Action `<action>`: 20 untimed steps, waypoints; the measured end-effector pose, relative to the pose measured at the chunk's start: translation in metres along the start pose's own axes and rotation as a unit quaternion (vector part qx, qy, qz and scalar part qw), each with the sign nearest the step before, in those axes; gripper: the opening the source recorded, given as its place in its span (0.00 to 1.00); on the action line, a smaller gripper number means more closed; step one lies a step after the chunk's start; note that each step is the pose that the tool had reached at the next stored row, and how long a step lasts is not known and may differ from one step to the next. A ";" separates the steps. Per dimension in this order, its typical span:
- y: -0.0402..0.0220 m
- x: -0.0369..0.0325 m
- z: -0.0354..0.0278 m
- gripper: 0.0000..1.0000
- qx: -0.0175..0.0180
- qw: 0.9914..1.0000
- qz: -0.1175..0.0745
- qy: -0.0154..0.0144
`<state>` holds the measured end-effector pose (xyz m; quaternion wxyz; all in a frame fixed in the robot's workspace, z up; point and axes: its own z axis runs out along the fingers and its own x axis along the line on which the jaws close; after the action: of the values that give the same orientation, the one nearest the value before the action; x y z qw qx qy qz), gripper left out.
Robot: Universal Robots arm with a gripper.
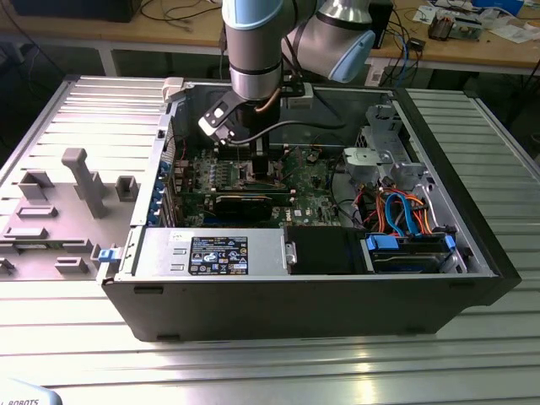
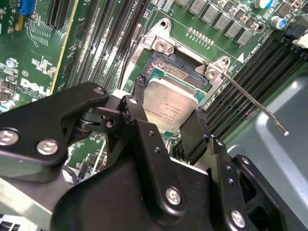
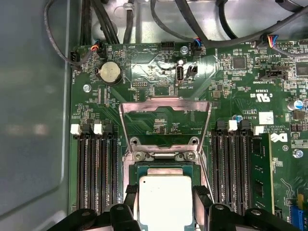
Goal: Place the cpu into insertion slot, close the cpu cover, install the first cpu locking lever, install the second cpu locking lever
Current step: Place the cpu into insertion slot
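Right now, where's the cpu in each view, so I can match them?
First wrist view: the cpu at the insertion slot, beside the open cpu cover.
Second wrist view: the cpu at the same slot.
Exterior view: too small to tell; the gripper stands over that spot.
Shared landmark: black memory slots flanking it in both wrist views.

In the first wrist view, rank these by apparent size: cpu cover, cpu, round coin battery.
1. cpu cover, swung open.
2. cpu, partly cut off at the picture's edge, so less sure.
3. coin battery, clearly smallest.
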<state>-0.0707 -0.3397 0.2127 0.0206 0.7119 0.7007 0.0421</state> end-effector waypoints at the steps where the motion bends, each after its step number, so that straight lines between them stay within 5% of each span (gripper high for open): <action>1: 0.0000 0.0001 0.0001 0.54 0.000 1.000 0.000 0.000; 16: -0.0002 0.0000 0.0029 0.54 0.000 1.000 0.001 0.000; 20: -0.0011 -0.0014 0.0056 0.54 0.000 1.000 -0.014 0.001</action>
<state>-0.0713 -0.3409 0.2071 0.0199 0.7018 0.7109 0.0426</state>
